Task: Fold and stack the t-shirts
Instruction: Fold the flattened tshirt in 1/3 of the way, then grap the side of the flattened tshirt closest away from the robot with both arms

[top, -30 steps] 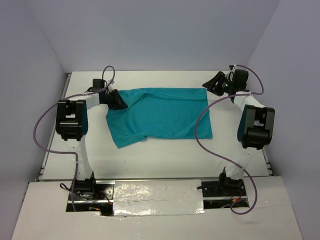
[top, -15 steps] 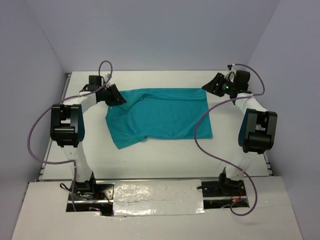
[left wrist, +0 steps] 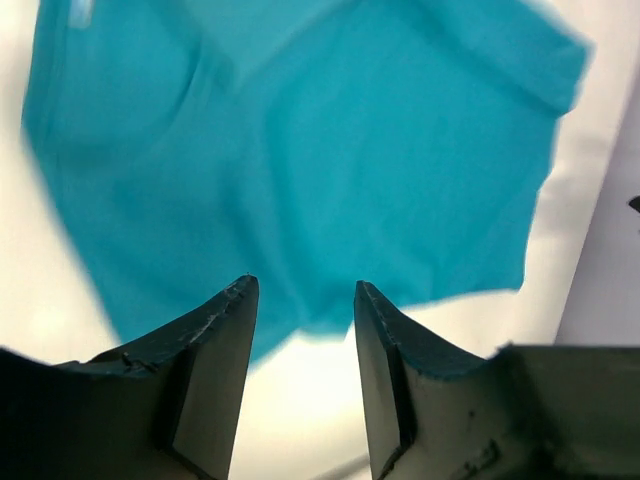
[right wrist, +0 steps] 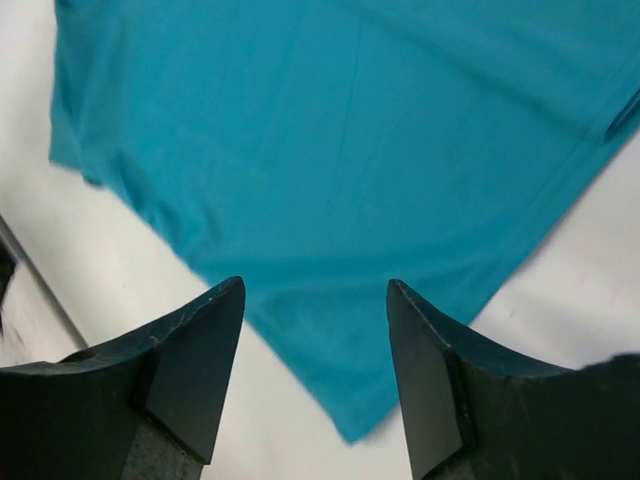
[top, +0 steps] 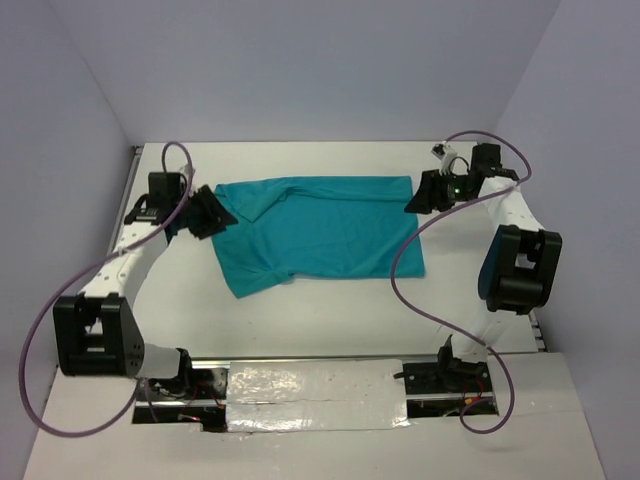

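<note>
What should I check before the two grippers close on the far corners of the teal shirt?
1. The left gripper is open and empty: ok.
2. The right gripper is open and empty: ok.
3. The left gripper is lined up with the teal t-shirt: ok, its edge shows between the fingers.
4. The right gripper is lined up with a corner: ok, the corner lies between its fingers.
5. The shirt is flat on the table: not ok, its far left part is folded over and creased.
6. The fingertips are low enough to pinch cloth: not ok, they are still well above the table.
</note>
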